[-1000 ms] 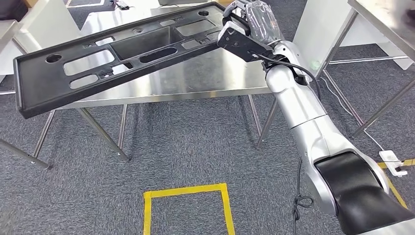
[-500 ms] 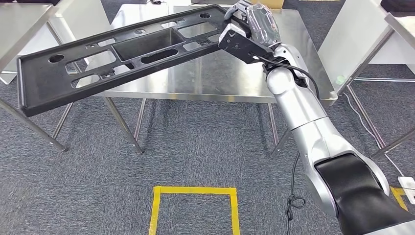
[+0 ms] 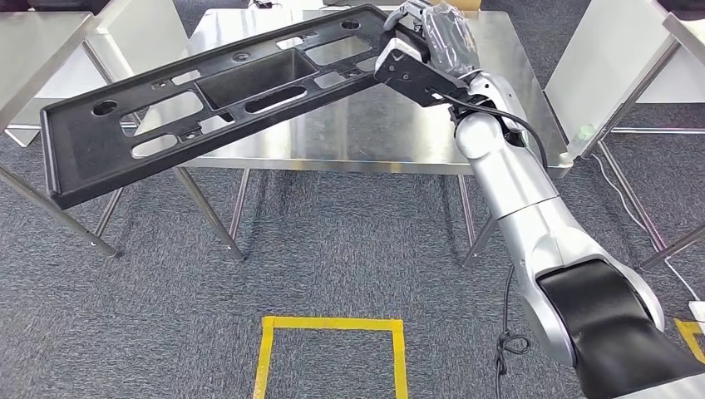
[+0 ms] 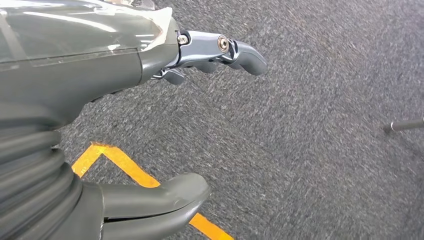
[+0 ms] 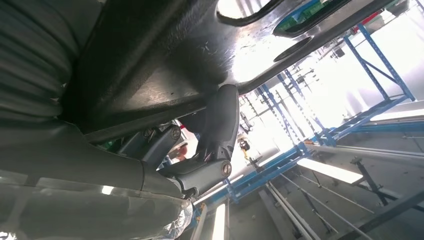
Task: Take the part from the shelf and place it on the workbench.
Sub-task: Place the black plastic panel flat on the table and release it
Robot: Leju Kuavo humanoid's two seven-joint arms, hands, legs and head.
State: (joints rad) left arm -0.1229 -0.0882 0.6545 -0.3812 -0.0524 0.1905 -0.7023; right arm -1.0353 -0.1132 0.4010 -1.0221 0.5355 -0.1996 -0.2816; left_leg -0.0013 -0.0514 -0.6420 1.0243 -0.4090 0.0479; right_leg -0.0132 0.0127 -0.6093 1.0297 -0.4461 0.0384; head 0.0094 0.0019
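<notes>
No text or label seems legible on anything here.

The right hand [image 3: 428, 37] covers the gripped end of the black part [image 3: 208, 91], the part hides some of the workbench [image 3: 374, 125] top beneath it, and the workbench's far edge is in view near the picture's top edge.
</notes>
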